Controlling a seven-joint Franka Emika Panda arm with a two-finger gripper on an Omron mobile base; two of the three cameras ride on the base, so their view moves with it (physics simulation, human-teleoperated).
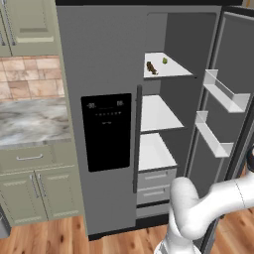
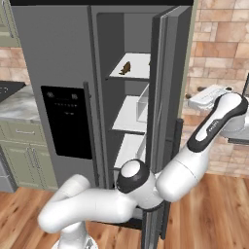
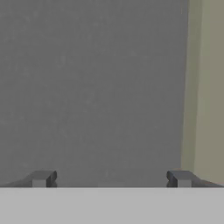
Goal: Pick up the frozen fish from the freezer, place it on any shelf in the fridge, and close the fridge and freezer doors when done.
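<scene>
The frozen fish (image 1: pixel 151 68) (image 2: pixel 125 68), a small dark brown lump, lies on the top white shelf (image 1: pixel 171 71) (image 2: pixel 138 65) of the fridge. The plain fridge door (image 1: pixel 228 124) (image 2: pixel 163 121) stands wide open. The freezer door (image 1: pixel 99 124) (image 2: pixel 53 97), with its black dispenser panel, is closed. My arm reaches round the outer side of the open fridge door. In the hand view my gripper (image 3: pixel 111 179) is open and holds nothing. It faces a flat grey surface at close range, and I cannot tell whether it touches it.
A tiny green ball (image 1: pixel 164 60) sits behind the fish. Pale bins (image 1: pixel 225 94) line the open door's inner face. Grey drawers (image 1: pixel 156 181) sit under the lower shelves. A marble counter (image 1: pixel 30 121) over green cabinets stands at the left. A brick wall (image 2: pixel 219 48) is at the right.
</scene>
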